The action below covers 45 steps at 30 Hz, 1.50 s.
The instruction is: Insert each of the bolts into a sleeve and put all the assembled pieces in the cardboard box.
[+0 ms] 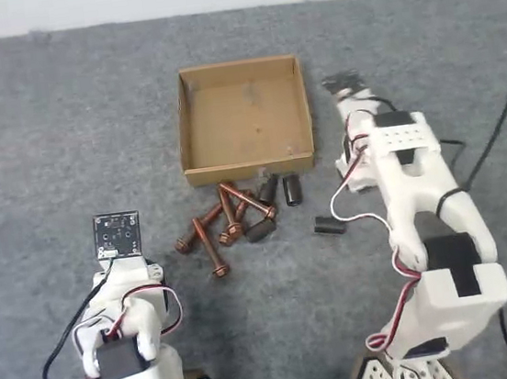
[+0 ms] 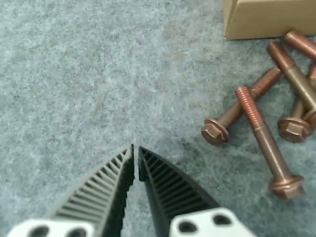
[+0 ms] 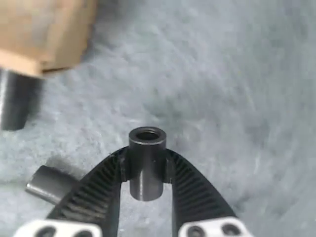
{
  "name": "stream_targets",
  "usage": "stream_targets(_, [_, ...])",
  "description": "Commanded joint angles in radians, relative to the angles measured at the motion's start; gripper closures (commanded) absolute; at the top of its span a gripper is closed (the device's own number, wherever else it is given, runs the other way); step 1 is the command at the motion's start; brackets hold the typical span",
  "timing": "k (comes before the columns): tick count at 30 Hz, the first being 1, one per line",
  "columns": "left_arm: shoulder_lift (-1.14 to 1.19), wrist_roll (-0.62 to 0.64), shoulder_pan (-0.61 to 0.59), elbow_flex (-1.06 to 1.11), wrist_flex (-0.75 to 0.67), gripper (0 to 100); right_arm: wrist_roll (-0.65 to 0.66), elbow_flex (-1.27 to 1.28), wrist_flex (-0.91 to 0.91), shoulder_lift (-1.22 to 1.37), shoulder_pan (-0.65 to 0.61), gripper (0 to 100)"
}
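The open cardboard box (image 1: 197, 122) holds nothing. Just in front of it lie several copper bolts (image 1: 229, 218) in a loose pile, with black sleeves (image 1: 291, 189) among and beside them. My right gripper (image 3: 145, 157) is shut on one black sleeve (image 3: 146, 170), held upright with its bore upward, above the carpet beside the box corner (image 3: 39, 29). Two loose sleeves (image 3: 49, 183) lie close by. My left gripper (image 2: 136, 148) is shut with nothing in it, low over bare carpet, a short way from the bolts (image 2: 261, 133) and apart from them.
Grey carpet (image 1: 61, 130) covers the whole surface. The right arm (image 1: 408, 170) stands to the right of the box, with a black cable (image 1: 503, 113) trailing off further right. One sleeve (image 1: 329, 226) lies apart near that arm. The left arm (image 1: 127, 325) sits at the near left.
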Motion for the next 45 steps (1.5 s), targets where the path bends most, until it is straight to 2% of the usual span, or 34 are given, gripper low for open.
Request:
stream_targets(1, [-0.018, -0.011, -0.003, -0.007, -0.029, 98, -0.1, -0.038, 0.007, -0.007, 0.044, 99.3])
stream_targets(7, [-0.018, -0.012, -0.005, -0.031, -0.032, 98, -0.1, 0.081, -0.143, -0.015, 0.065, 99.3])
stream_targets(11, [-0.018, -0.014, -0.005, -0.07, -0.04, 98, -0.097, 0.092, -0.154, -0.012, 0.085, 99.3])
stream_targets(18, [-0.017, -0.014, 0.02, -0.007, -0.259, 98, -0.095, 0.091, -0.162, -0.008, 0.087, 99.3])
stream_targets(21, [-0.015, -0.014, 0.032, -0.022, -0.287, 98, -0.095, 0.094, -0.18, -0.007, 0.087, 99.3])
stream_targets(25, [-0.012, -0.011, 0.034, -0.065, -0.275, 98, -0.095, 0.094, -0.182, -0.007, 0.085, 99.3])
stream_targets(31, [-0.012, -0.011, 0.063, -0.154, -0.173, 98, -0.095, 0.094, -0.182, -0.007, 0.082, 99.3])
stream_targets(36, [0.002, -0.012, 0.063, -0.234, -0.16, 98, -0.095, 0.095, -0.179, -0.007, 0.082, 99.3])
stream_targets(39, [0.117, -0.012, 0.063, -0.318, -0.16, 98, -0.095, 0.095, -0.179, -0.007, 0.082, 99.3])
stream_targets(45, [0.537, -0.006, 0.066, -0.587, -0.16, 98, -0.095, 0.095, -0.179, -0.007, 0.082, 99.3])
